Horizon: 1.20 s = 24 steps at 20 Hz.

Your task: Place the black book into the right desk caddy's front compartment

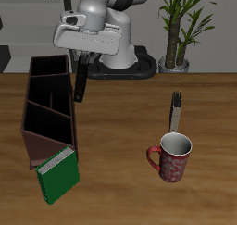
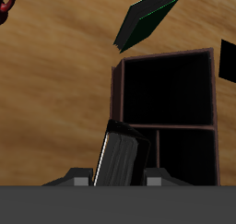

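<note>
Pincer [image 1: 81, 64] clamped black book [image 1: 81, 82], hanging upper left of frame beside right desk caddy [image 1: 48, 104]. Advised: centre over front compartment, clear green book [image 1: 58, 174], lower vertically.

Black book [image 1: 81, 82] showing dark covers; caddy [image 1: 48, 108] showing reddish-brown sides, dark interior; green book [image 1: 58, 176] showing white page edge; mug [image 1: 173, 157] wearing red-and-white pattern; table [image 1: 120, 164] showing brown woodgrain.

exterior: high, front-on, wide | wrist: close, looking down past gripper [image 2: 118, 177] | shared: long dark-brown wooden caddy [image 1: 37, 113] below gripper
</note>
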Tool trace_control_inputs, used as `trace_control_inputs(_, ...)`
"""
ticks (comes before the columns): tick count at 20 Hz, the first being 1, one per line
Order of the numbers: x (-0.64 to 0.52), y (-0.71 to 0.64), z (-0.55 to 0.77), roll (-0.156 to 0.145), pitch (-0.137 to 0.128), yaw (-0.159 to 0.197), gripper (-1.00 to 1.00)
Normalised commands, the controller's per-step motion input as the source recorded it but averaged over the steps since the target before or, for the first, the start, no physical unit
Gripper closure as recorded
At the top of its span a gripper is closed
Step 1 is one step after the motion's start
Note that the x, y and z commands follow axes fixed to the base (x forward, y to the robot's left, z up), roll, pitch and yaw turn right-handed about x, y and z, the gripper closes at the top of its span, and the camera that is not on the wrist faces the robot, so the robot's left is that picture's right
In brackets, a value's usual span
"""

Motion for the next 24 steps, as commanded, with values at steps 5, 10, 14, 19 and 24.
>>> trace_control_inputs(5, -0.14, -0.38, -0.04, -0.078, 0.006, 0.0, 1.0)
trace_control_inputs(10, -0.12, -0.25, 0.02, -0.049, -0.012, 0.011, 1.0)
trace_control_inputs(14, -0.05, -0.18, -0.06, -0.029, 0.01, -0.011, 1.0)
trace_control_inputs(19, 0.03, -0.06, -0.13, -0.011, 0.018, -0.007, 1.0)
trace_control_inputs(24, 0.03, 0.03, -0.16, 0.005, 0.027, -0.009, 1.0)
